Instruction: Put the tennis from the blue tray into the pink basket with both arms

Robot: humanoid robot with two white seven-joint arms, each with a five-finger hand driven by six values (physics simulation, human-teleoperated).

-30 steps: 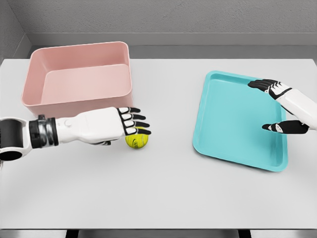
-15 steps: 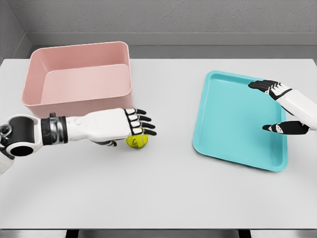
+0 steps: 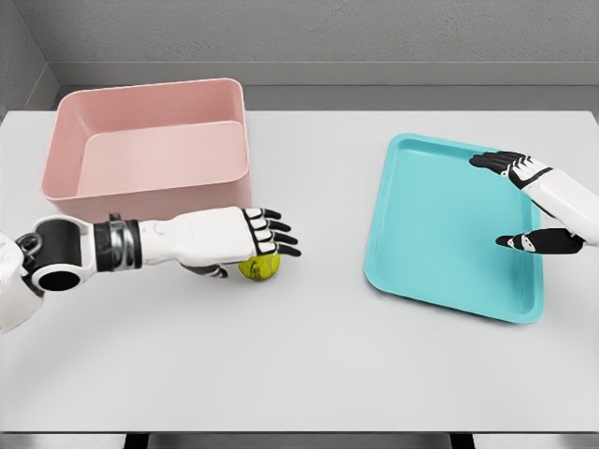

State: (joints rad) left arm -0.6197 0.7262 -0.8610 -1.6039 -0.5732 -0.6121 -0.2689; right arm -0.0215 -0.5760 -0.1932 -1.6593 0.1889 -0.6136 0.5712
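A yellow-green tennis ball (image 3: 262, 268) lies on the white table in front of the pink basket (image 3: 150, 150). My left hand (image 3: 253, 241) hovers over it with fingers spread, covering its top and left side; it has no hold on the ball. The blue tray (image 3: 449, 224) lies at the right with nothing in it. My right hand (image 3: 519, 201) is above the tray's right edge, its fingers and thumb spread wide apart, holding nothing.
The pink basket stands at the back left, just behind my left forearm (image 3: 140, 245). A grey wall runs along the table's far edge. Bare table (image 3: 309, 355) lies between ball and tray and along the front.
My left arm has slid forward and to the right, its hand settling lower over the ball. The ball and right hand have stayed in place.
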